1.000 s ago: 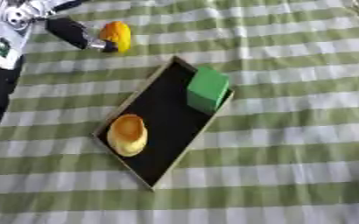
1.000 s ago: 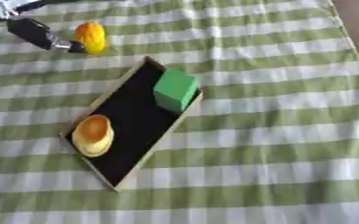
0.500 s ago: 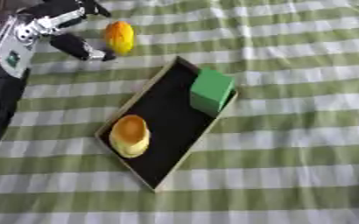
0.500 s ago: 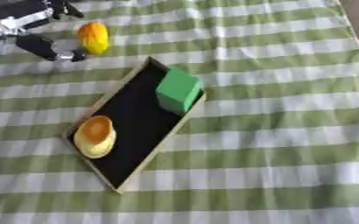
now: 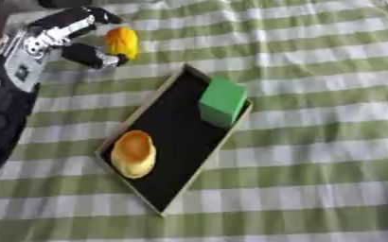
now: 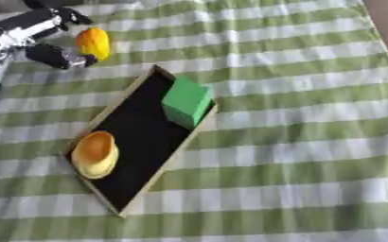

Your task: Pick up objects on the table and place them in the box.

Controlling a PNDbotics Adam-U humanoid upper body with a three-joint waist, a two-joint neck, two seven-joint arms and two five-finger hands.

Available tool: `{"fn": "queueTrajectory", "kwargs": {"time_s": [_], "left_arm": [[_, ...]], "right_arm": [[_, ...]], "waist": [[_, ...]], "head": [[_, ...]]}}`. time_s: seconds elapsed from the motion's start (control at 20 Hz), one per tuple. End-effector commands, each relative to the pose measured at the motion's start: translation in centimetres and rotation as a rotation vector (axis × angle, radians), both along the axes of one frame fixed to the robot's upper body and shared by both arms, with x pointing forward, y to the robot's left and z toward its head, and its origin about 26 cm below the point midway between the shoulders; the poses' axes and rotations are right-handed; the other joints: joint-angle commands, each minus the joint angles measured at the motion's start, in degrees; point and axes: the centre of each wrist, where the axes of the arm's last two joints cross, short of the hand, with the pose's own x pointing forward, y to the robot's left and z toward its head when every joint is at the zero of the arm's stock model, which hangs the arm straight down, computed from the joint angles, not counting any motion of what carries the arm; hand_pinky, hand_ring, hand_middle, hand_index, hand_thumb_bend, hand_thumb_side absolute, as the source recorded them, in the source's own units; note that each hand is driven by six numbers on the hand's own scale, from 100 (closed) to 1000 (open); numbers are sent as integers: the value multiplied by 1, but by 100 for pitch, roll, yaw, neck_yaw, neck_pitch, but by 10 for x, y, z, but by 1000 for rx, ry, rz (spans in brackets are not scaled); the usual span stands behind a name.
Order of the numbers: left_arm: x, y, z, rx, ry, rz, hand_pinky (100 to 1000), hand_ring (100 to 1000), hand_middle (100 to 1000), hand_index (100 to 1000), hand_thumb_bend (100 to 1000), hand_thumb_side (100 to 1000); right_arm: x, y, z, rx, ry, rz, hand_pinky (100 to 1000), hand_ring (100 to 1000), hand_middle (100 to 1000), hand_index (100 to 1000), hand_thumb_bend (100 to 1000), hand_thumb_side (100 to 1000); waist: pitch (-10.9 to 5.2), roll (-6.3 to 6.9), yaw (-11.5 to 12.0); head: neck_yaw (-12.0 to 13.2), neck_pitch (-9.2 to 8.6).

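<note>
- At eleven o'clock, left hand (image 5: 65, 38) spread wide beside orange fruit (image 5: 121, 41), not gripping it.
- On checked cloth (image 5: 313, 71), centre: box (image 5: 174, 142) with green block (image 5: 222, 100), yellow bowl (image 5: 134, 152).

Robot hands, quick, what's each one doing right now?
Left robot hand: open, fingers and thumb spread on either side of the orange object, not closed on it.
Right robot hand: not in view.
</note>
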Motion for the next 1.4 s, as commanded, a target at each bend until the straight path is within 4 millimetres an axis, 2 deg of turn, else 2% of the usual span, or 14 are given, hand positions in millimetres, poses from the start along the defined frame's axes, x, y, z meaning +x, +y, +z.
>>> {"fn": "queueTrajectory", "kwargs": {"time_s": [0.05,0.3,0.35,0.55,0.8,0.9,1.0,1.1,1.25,1.4], "left_arm": [[-2,10,20,-12,-56,30,849,924,862,923,454,528],[-2,10,20,-12,-60,33,849,924,862,923,454,528],[-2,10,20,-11,-59,34,833,908,846,913,392,415],[0,14,15,13,-25,90,816,894,834,901,358,419],[1,12,13,-22,-32,110,771,838,768,829,141,312],[1,12,11,-32,-27,116,769,833,766,818,144,311],[1,12,10,-31,-30,123,759,821,745,789,100,252],[1,12,10,-54,-47,127,728,790,702,740,100,156],[0,10,13,-87,-86,117,722,774,688,718,100,202],[-2,8,20,-92,-133,110,686,743,635,647,100,153]], "right_arm": [[-2,1,6,-13,-18,-2,871,886,608,741,100,494],[-2,2,6,-12,-17,-3,871,886,608,741,100,494],[-2,2,6,-12,-17,-3,871,884,603,739,100,497],[-1,5,6,-1,-16,5,870,882,600,739,100,501],[-1,6,5,15,-11,8,869,881,597,738,100,507],[-1,7,5,24,-11,8,869,879,595,738,100,513],[-1,7,5,31,-7,13,869,879,594,738,100,513],[-1,7,4,33,-1,14,869,879,592,737,100,511],[-1,6,2,33,8,8,869,879,592,737,100,510],[-2,5,1,32,14,2,869,879,592,737,100,512]], "waist": [[-98,-18,-8],[-86,-15,-12],[-84,-14,-13],[23,10,-60],[62,31,-118],[71,38,-137],[77,50,-159],[79,54,-171],[66,51,-153],[30,39,-116]], "head": [[26,-124],[29,-137],[29,-137],[99,-170],[120,-203],[123,-206],[125,-201],[120,-191],[109,-145],[83,-93]]}}
